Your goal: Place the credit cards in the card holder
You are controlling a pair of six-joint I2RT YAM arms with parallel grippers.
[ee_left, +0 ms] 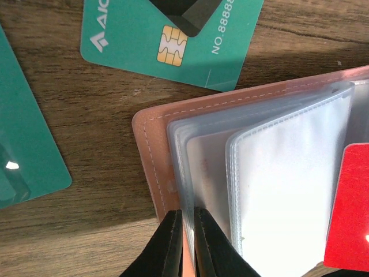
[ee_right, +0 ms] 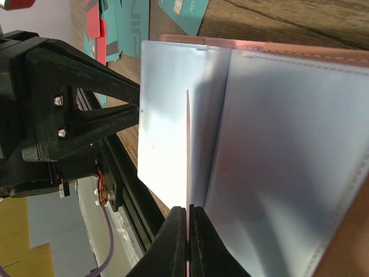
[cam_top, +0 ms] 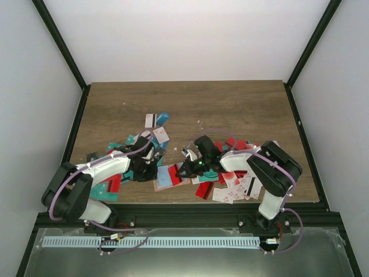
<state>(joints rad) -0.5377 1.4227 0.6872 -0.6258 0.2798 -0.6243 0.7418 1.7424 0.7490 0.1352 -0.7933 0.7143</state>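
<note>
Left gripper [ee_left: 185, 216] clamped on card holder [ee_left: 151, 156] sleeve | right gripper [ee_right: 188, 210] pinching red card [ee_left: 349, 208] edge-on, long edge toward sleeve mouth

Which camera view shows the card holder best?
Left wrist: the card holder shows its pink cover and clear sleeves together. Right wrist shows mostly sleeves close up; top external shows it tiny, partly hidden.

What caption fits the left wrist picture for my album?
Left gripper pinches a clear sleeve of the pink card holder, teal card on the table beyond, red card at right.
</note>
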